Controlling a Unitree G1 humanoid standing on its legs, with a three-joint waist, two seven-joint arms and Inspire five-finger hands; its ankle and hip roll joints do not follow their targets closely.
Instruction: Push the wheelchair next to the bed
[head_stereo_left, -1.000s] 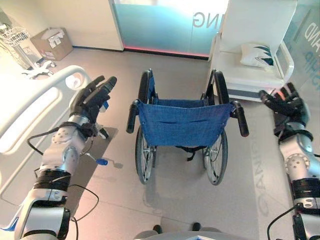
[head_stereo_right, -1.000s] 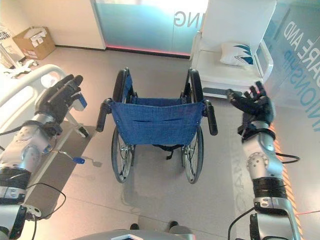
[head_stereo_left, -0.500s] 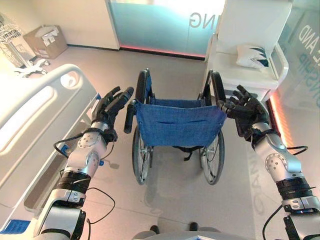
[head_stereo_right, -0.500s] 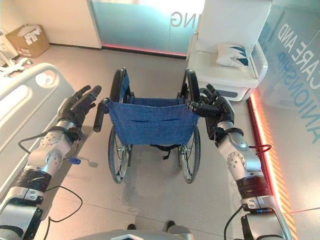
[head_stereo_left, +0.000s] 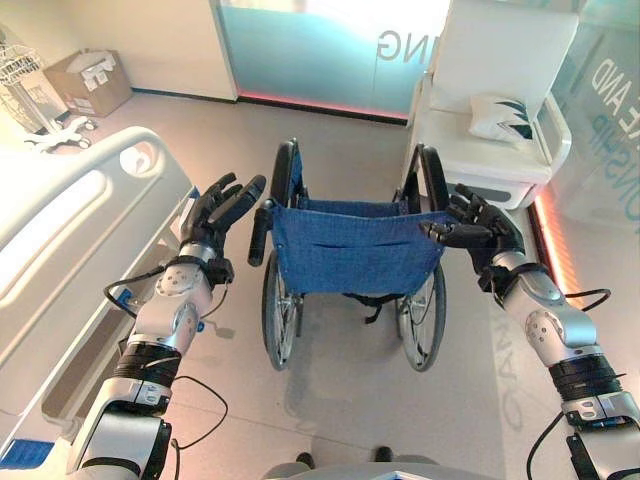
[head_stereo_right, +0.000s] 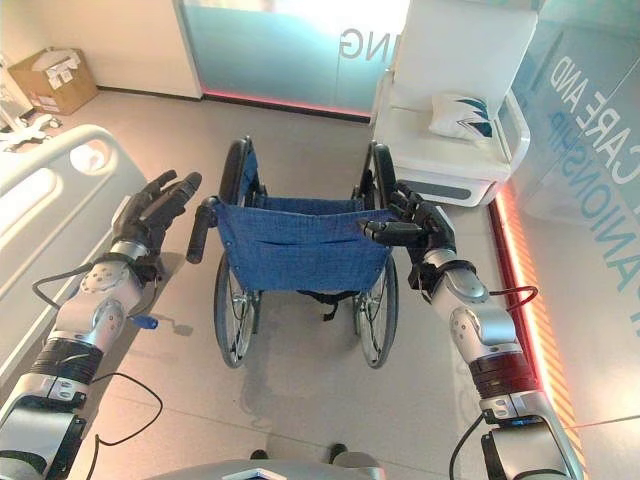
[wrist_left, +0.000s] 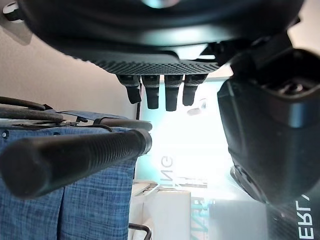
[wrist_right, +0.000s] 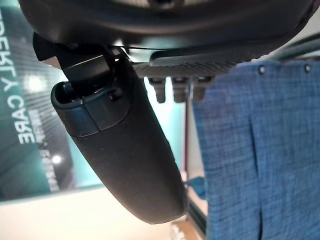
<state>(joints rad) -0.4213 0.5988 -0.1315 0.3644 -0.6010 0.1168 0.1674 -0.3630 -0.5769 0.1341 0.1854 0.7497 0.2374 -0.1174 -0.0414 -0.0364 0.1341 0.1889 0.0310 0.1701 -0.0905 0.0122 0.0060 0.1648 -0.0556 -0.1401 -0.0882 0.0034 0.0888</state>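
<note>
The wheelchair (head_stereo_left: 350, 255) stands mid-floor beside the bed (head_stereo_left: 60, 230), facing away; left hand (head_stereo_left: 215, 210) spread open short of its push handle, right hand (head_stereo_left: 480, 228) open over the other grip, so an uneven push could swing it off course.

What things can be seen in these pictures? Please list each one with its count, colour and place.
wheelchair: one, blue fabric back, black push handles and wheels, centre of the floor, back towards the robot.
bed: one, white, along the robot's left side.
armchair: one, white, beyond the wheelchair on the right.
cushion: one, white with dark pattern, on the armchair seat.
cardboard box: one, brown, far left by the wall.
left hand: one, dark, fingers straight, beside the left push handle, not gripping it.
right hand: one, dark, fingers extended, at the right push handle.
</note>
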